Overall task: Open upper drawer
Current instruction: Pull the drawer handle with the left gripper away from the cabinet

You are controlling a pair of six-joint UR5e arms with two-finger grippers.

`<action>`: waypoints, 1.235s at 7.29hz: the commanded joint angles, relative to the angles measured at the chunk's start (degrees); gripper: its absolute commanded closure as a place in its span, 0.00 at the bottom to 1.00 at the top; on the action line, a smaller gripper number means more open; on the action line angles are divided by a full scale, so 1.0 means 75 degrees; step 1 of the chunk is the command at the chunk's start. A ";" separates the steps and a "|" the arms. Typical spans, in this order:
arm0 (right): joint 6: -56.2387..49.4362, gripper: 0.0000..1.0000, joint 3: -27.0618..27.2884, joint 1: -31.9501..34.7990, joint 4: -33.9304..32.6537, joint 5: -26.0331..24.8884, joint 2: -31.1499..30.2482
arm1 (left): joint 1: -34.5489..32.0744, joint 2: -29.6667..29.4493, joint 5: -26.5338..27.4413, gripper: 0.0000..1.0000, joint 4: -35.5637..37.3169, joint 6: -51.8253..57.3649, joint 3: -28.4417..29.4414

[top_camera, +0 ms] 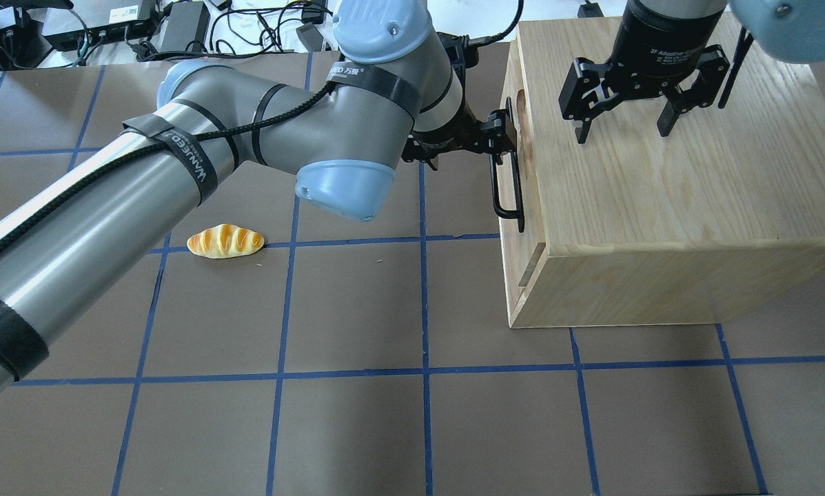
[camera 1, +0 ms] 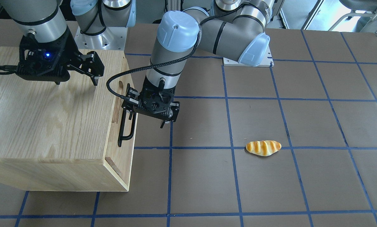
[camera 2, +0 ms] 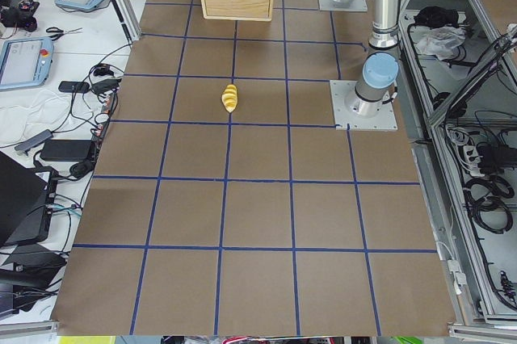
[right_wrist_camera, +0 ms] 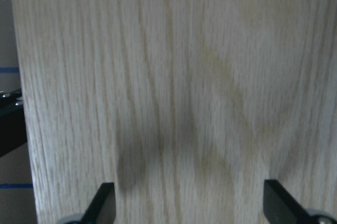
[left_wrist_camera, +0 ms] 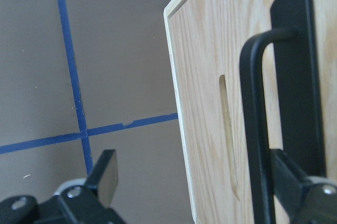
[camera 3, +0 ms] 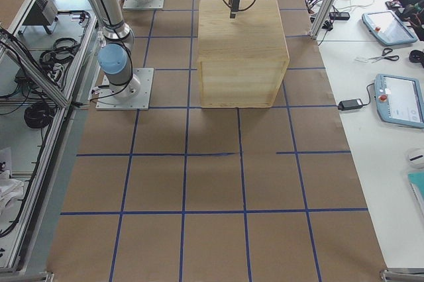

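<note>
The upper drawer's oak-grain front [left_wrist_camera: 205, 77] sits flush in the oak cabinet [top_camera: 660, 200], so it is shut. Its long black bar handle [camera 1: 125, 126] runs along that front and also shows in the overhead view [top_camera: 510, 200] and the left wrist view [left_wrist_camera: 253, 129]. My left gripper [camera 1: 147, 121] is open at the handle. The bar stands between the fingers, close to one fingertip [left_wrist_camera: 295, 182]. My right gripper [top_camera: 622, 134] is open and empty just above the cabinet's top, as its wrist view [right_wrist_camera: 192, 208] shows.
A toy bread roll [camera 1: 263, 148] lies on the brown, blue-taped table in front of the cabinet, apart from both arms. The cabinet [camera 3: 242, 37] stands on the robot's right side of the table. The left arm reaches across to it.
</note>
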 commanded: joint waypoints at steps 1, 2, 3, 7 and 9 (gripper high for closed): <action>-0.0005 0.00 -0.0002 0.0000 0.0000 0.0000 0.0000 | 0.0033 0.0043 0.0038 0.00 -0.0046 0.0049 0.0014; 0.0007 0.00 -0.0002 0.0000 0.0000 0.0000 0.0000 | 0.0056 0.0078 0.0038 0.00 -0.0069 0.0061 0.0014; 0.0007 0.00 0.0010 0.0000 0.0000 0.0000 0.0000 | 0.0056 0.0055 0.0108 0.00 -0.0081 0.0061 0.0025; 0.0007 0.00 0.0010 0.0000 0.0000 0.0000 0.0000 | 0.0243 0.0172 0.0272 0.00 -0.0372 0.0190 0.0025; 0.0007 0.00 -0.0002 0.0000 0.0000 0.0000 0.0000 | 0.0255 0.0161 0.0517 0.00 -0.0515 0.0401 0.0002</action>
